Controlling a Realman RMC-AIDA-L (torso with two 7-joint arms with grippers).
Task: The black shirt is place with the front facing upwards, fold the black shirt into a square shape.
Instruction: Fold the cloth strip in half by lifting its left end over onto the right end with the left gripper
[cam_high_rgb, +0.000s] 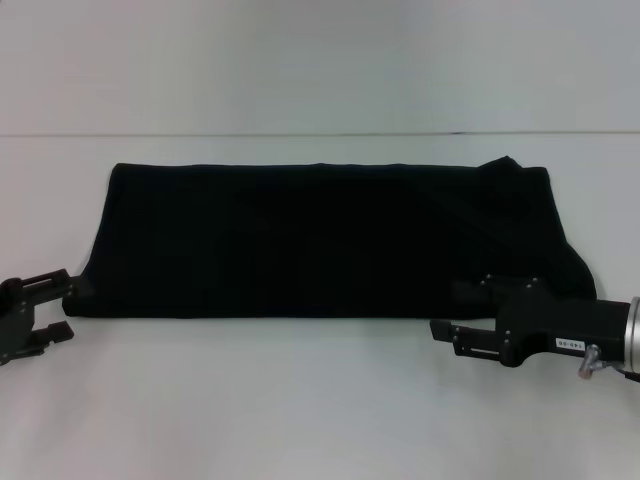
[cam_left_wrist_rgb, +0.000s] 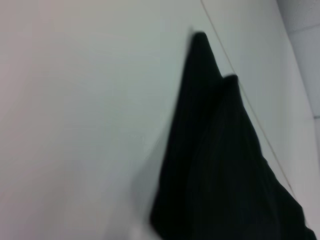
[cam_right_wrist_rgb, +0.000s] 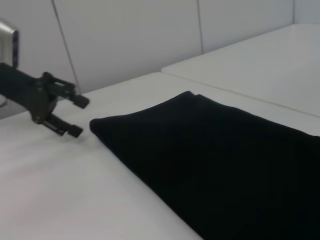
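Observation:
The black shirt (cam_high_rgb: 320, 240) lies folded into a long flat band across the white table (cam_high_rgb: 300, 400). No lettering shows on it. It also fills part of the left wrist view (cam_left_wrist_rgb: 225, 165) and the right wrist view (cam_right_wrist_rgb: 225, 160). My left gripper (cam_high_rgb: 62, 303) sits at the shirt's near left corner. It is open, with nothing between its fingers, and it also shows as the left gripper (cam_right_wrist_rgb: 78, 116) in the right wrist view, just beside that corner. My right gripper (cam_high_rgb: 447, 312) is low at the shirt's near edge toward the right end, open, its fingers pointing left.
A seam (cam_high_rgb: 320, 134) runs across the table behind the shirt. A pale wall (cam_right_wrist_rgb: 125, 35) stands beyond the table. Bare white tabletop lies in front of the shirt between the two arms.

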